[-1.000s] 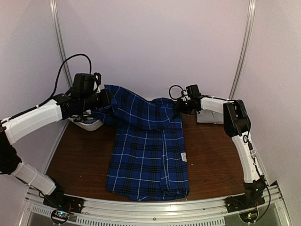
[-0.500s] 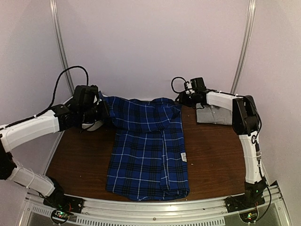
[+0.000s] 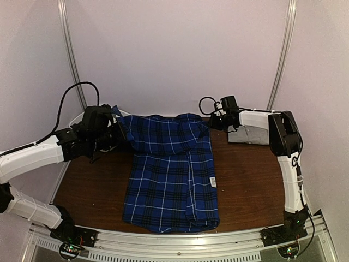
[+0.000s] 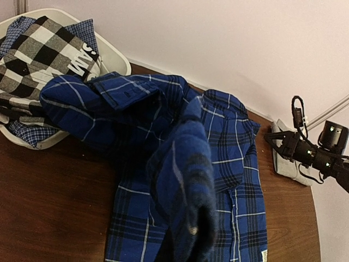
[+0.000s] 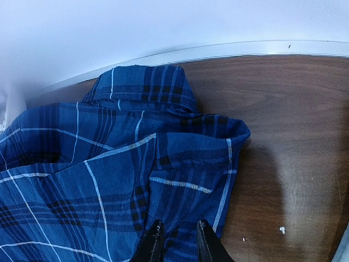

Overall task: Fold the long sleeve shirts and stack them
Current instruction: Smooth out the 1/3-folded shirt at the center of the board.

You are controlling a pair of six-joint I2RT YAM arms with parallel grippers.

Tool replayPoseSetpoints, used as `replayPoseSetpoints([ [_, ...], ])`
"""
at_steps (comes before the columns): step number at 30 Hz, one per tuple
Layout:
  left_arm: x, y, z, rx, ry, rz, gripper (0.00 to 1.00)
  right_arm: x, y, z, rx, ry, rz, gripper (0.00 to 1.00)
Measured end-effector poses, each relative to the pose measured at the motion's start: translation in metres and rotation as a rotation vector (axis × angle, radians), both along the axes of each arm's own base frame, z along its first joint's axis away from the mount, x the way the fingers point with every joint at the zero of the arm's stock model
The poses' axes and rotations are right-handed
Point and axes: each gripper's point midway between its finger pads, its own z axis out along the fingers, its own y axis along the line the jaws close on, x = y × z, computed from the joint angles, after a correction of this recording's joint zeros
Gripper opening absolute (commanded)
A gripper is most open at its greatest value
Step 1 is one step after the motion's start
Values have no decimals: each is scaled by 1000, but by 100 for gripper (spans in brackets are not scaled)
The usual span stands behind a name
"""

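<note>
The royal-blue plaid long sleeve shirt [image 3: 172, 180] lies along the middle of the table, collar end toward the back wall. My left gripper [image 3: 116, 134] is shut on its upper left part; in the left wrist view a blurred fold of that cloth [image 4: 185, 207] drapes over the fingers and hides them. My right gripper [image 3: 212, 122] hovers at the shirt's right shoulder [image 5: 218, 147], its black fingertips [image 5: 157, 232] a little apart over the cloth. A folded grey shirt [image 3: 248, 134] lies back right. A black-and-white check shirt [image 4: 38, 52] sits in the basket.
The white plastic basket [image 4: 121, 64] stands at the back left corner, mostly behind my left arm in the top view. The back wall runs close behind the collar [image 5: 142, 87]. Bare brown table [image 3: 92, 185] shows on both sides of the shirt.
My left arm has dropped lower with the held cloth, and the shirt's upper edge now lies flatter. My right gripper's jaws have narrowed and it has shifted slightly at the right shoulder.
</note>
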Motion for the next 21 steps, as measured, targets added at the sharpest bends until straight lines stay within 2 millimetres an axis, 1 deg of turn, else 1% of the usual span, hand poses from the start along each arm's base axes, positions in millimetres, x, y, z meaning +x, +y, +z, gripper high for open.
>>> replayPoseSetpoints([
  [4, -4, -2, -4, -3, 8, 1, 0, 16, 5, -8, -2, -11, 4, 22],
  [8, -9, -4, -1, -15, 2, -2, 0, 29, 10, -21, -4, -10, 10, 23],
  [12, -12, -7, 2, -21, -2, -12, 0, 37, 15, -32, 5, -7, 18, 27],
  [17, -18, -15, 4, -22, -8, -35, 0, 42, 23, -37, 39, -13, 41, 35],
  [21, -22, -19, 5, -25, -11, -52, 0, 48, 32, -31, 84, -36, 63, 41],
])
